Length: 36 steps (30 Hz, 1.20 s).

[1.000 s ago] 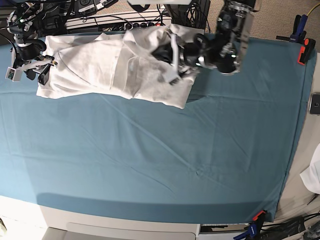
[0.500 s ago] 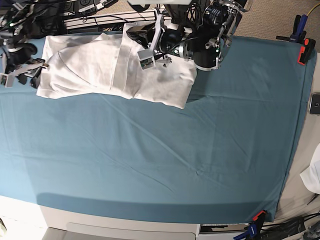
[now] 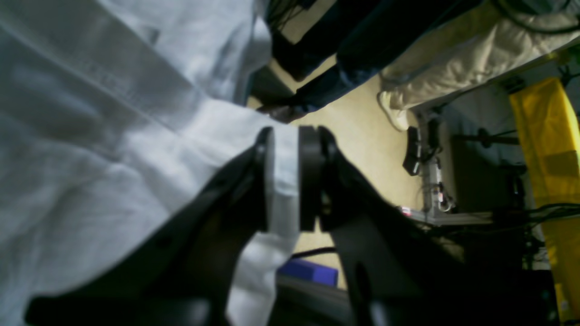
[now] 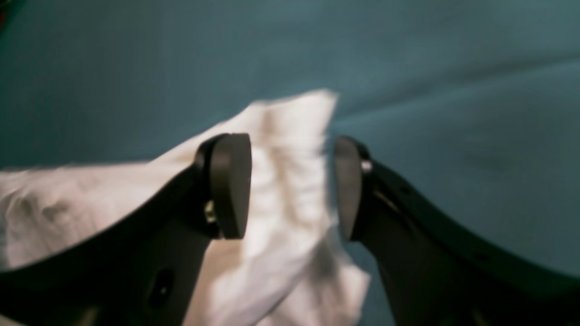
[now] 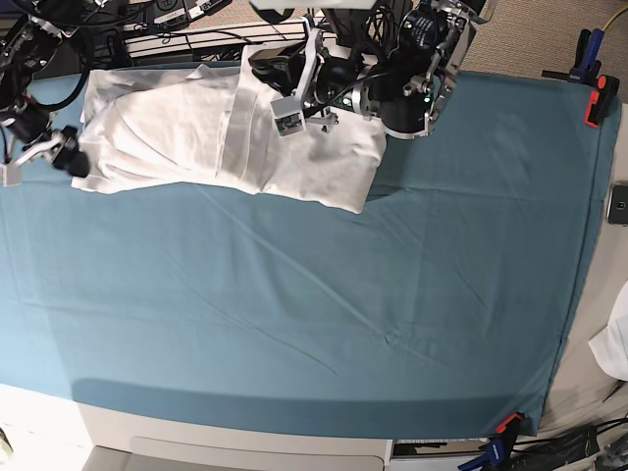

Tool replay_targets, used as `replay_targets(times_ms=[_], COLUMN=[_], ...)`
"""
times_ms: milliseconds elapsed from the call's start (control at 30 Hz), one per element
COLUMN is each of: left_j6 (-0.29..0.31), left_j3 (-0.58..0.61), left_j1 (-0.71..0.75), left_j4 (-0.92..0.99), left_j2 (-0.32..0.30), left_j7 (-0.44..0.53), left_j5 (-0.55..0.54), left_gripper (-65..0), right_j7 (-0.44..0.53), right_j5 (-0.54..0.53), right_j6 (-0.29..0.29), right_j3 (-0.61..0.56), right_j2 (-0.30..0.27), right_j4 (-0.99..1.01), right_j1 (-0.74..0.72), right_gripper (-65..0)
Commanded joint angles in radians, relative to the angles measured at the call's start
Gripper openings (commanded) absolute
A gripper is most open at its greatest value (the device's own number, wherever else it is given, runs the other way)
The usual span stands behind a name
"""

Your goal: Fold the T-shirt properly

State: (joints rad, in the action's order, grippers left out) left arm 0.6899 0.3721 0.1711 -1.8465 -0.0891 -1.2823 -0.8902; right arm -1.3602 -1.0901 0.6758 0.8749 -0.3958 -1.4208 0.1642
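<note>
T-shirt [image 5: 196,132] bunched on teal cloth [image 5: 324,294], left hand [image 3: 286,179] slightly open above it, right hand [image 4: 292,185] released

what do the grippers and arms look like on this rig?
Both grippers have matte black curved fingers ending in flat oval pads. The left gripper matches the right gripper. In the base view, arms are black and silver with loose black cables and white wrist camera blocks.

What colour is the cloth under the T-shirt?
Plain teal cloth; the T-shirt is white. Base view.
</note>
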Motion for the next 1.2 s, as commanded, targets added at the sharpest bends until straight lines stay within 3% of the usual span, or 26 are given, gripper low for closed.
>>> replay_targets(times_ms=[0,133,333,633,833,1167], left_j6=[0.008,0.008,0.008,0.008,0.008,0.008], left_j3=[0.001,0.001,0.001,0.001,0.001,0.001], left_j1=[-0.006,-0.002,-0.002,-0.002,-0.005,-0.005], left_j4=[-0.019,-0.019,-0.019,-0.019,-0.019,-0.019], left_j2=[0.005,0.005,0.005,0.006,0.005,0.006], left_j7=[0.019,0.019,0.019,0.026,0.027,0.027], left_j5=[-0.009,0.0,0.0,-0.001,-0.001,-0.008], left_gripper=[-54.3,-54.2,-46.0,-46.0,-46.0,-46.0], right_j7=[-0.017,-0.036,-0.035,0.007,0.029,0.028], right_j5=[-0.056,-0.111,-0.121,-0.027,0.008,-0.024], right_j6=[0.015,0.022,0.022,0.022,0.022,0.022], right_j3=[0.008,0.008,0.018,0.035,-0.013,-0.117], right_j2=[-0.031,-0.031,-0.037,-0.036,-0.032,-0.033], right_j4=[0.002,0.008,0.008,0.009,0.011,0.101], right_j1=[0.013,0.086,0.151,0.132,0.132,0.132], right_gripper=[-35.4,-35.4,-35.4,-35.4,-35.4,-35.4])
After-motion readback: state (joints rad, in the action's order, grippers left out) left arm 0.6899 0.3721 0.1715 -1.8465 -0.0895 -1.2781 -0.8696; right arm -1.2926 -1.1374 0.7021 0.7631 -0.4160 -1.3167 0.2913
